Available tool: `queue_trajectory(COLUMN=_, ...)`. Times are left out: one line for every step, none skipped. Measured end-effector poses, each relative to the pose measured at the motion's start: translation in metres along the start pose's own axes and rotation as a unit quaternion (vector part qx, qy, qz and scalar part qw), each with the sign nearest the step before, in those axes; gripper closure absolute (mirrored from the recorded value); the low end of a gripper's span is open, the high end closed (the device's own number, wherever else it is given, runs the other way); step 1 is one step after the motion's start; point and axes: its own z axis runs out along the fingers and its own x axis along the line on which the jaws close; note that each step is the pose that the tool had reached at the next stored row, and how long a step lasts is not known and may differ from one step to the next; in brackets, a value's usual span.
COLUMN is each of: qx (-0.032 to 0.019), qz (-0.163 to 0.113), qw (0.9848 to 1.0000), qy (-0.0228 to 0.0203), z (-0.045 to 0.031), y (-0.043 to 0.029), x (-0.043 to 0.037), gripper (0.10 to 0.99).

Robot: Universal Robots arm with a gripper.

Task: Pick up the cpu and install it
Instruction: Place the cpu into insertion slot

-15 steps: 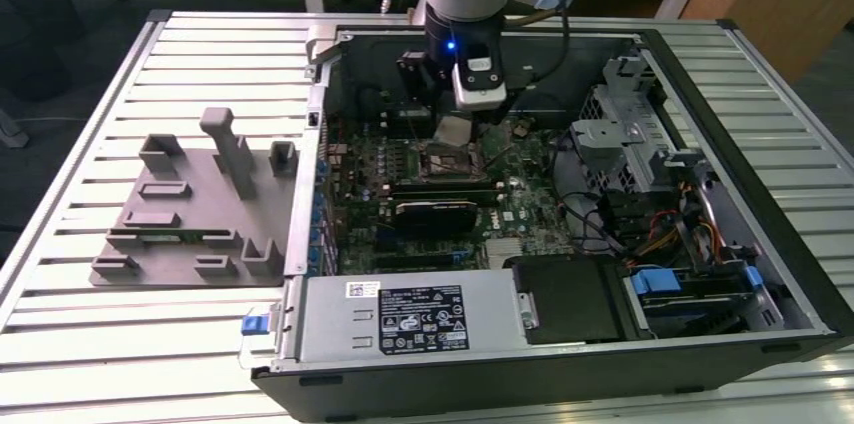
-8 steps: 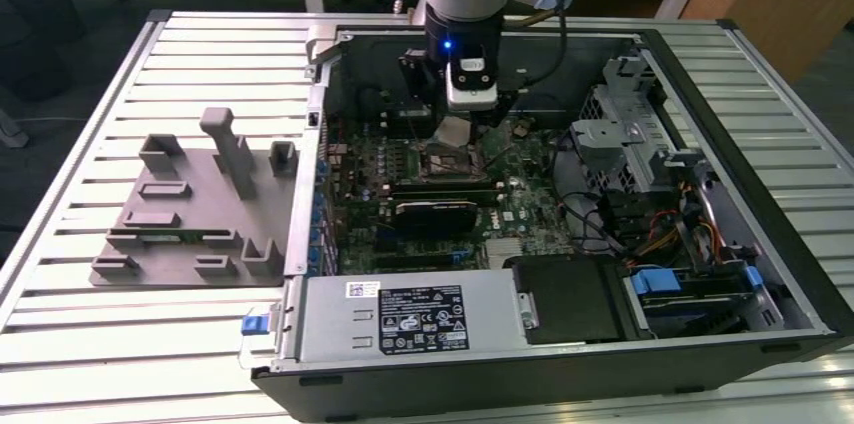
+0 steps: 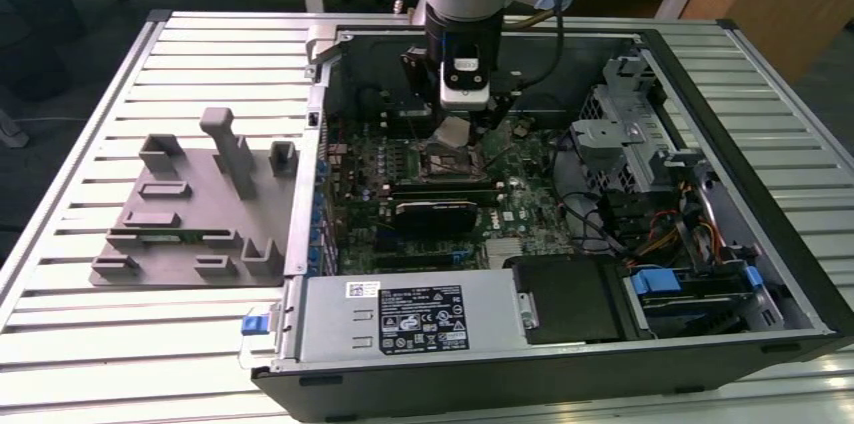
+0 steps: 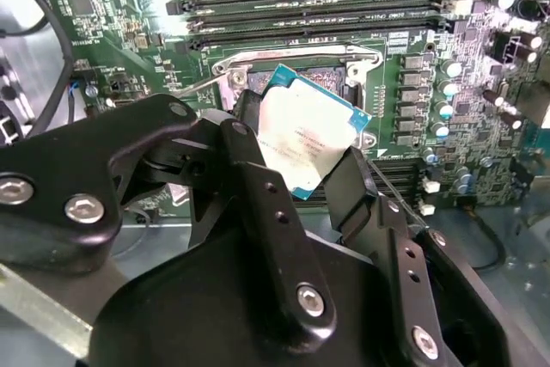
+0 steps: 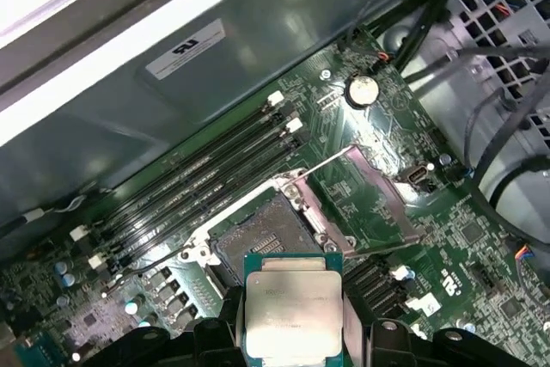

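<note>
Upper centre of the exterior view: black two-fingered gripper (image 3: 462,124) clamps small square silver-topped cpu (image 3: 454,132); pickup done; it seemingly hovers above the open black-framed socket (image 3: 447,162); not yet installed.

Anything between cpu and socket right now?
Nothing: in the first wrist view the cpu hangs right at the open socket, load plate swung aside.

A black metal claw (image 4: 299,145) pinches a flat square silver-topped cpu (image 4: 314,126) by two edges, tilted over an open metal-framed socket (image 4: 296,68) on a green motherboard (image 4: 94,15), beside long black memory slots (image 4: 318,15).
</note>
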Motion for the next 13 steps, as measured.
queue_trajectory(qx=0.0001, qz=0.003, qw=1.0, qy=-0.0001, z=0.0, y=0.0, x=0.0, gripper=0.545)
queue_trajectory(qx=0.0002, qz=0.006, qw=1.0, qy=-0.0003, z=0.0, y=0.0, x=0.0, gripper=0.545)
queue_trajectory(qx=0.0003, qz=0.01, qw=1.0, qy=-0.0005, z=0.0, y=0.0, x=0.0, gripper=0.545)
queue_trajectory(qx=0.0004, qz=0.013, qw=0.9999, qy=-0.0006, z=0.0, y=0.0, x=0.0, gripper=0.545)
queue_trajectory(qx=0.0006, qz=0.017, qw=0.9998, qy=-0.0008, z=0.0, y=0.0, x=0.0, gripper=0.545)
queue_trajectory(qx=0.0007, qz=0.022, qw=0.9998, qy=-0.001, z=0.0, y=0.0, x=0.0, gripper=0.545)
queue_trajectory(qx=0.0009, qz=0.028, qw=0.9996, qy=-0.0013, z=0.0001, y=0.0, x=0.0, gripper=0.545)
queue_trajectory(qx=0.0011, qz=0.034, qw=0.9994, qy=-0.0016, z=0.0001, y=0.0, x=0.0, gripper=0.545)
queue_trajectory(qx=0.0013, qz=0.04, qw=0.9992, qy=-0.0019, z=0.0001, y=0.0, x=0.0, gripper=0.545)
queue_trajectory(qx=0.0015, qz=0.047, qw=0.9989, qy=-0.0022, z=0.0001, y=0.0, x=0.0, gripper=0.545)
queue_trajectory(qx=0.0018, qz=0.054, qw=0.9985, qy=-0.0025, z=0.0002, y=0.0, x=0.0, gripper=0.545)
queue_trajectory(qx=0.0021, qz=0.061, qw=0.9981, qy=-0.0029, z=0.0003, y=0.0, x=0.0, gripper=0.545)
queue_trajectory(qx=0.0024, qz=0.071, qw=0.9975, qy=-0.0033, z=0.0004, y=0.0, x=0.0, gripper=0.545)
